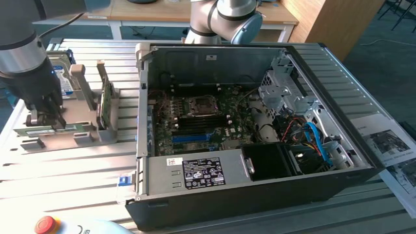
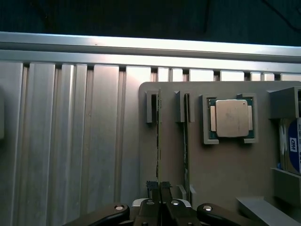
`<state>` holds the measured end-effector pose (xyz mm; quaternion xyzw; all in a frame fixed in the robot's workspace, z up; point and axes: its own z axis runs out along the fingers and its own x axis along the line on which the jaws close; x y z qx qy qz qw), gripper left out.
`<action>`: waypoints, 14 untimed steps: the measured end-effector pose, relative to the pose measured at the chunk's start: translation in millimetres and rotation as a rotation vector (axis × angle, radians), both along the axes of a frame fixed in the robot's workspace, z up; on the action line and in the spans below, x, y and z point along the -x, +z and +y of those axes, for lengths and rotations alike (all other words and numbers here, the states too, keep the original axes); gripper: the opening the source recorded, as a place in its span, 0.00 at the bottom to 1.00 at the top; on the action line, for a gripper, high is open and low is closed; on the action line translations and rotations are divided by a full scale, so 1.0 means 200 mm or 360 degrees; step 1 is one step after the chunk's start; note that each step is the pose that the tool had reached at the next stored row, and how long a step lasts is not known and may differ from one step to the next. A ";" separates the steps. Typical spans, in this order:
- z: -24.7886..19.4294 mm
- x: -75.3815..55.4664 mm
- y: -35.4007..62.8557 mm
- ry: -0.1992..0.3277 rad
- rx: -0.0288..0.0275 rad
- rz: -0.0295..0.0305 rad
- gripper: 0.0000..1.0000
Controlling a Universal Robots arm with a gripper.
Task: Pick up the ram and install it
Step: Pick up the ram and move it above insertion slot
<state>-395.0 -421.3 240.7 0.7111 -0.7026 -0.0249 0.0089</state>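
The ram (image 2: 158, 127) is a thin green stick seen edge-on, lifted out of the slot of a grey holder (image 2: 221, 169). My gripper (image 2: 158, 185) is shut on the ram's near end, its two black fingers pinching the board from both sides. In the exterior view my gripper (image 1: 48, 122) reaches straight down onto the ram (image 1: 65, 129), which has a white label, at the exterior view's left. A second green stick (image 2: 186, 132) stands in the neighbouring slot. The open computer case (image 1: 364, 168) lies to the exterior view's right, its motherboard (image 1: 195, 122) facing up.
The holder also carries a processor chip (image 2: 231, 117), a hard drive with a blue-white label (image 1: 63, 78) and an upright green card (image 1: 103, 100). A red stop button (image 1: 45, 224) sits at the front edge. Printed sheets (image 1: 390, 141) lie at the exterior view's right of the case.
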 end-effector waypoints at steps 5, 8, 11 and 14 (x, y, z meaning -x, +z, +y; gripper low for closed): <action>0.000 0.00 0.040 -0.0008 0.00001 0.00001 0.12; 0.000 0.00 0.065 -0.0012 0.00001 0.00000 0.12; 0.000 0.00 0.125 -0.0022 -0.00002 -0.00004 0.12; 0.000 0.00 0.126 -0.0022 0.00000 -0.00001 0.12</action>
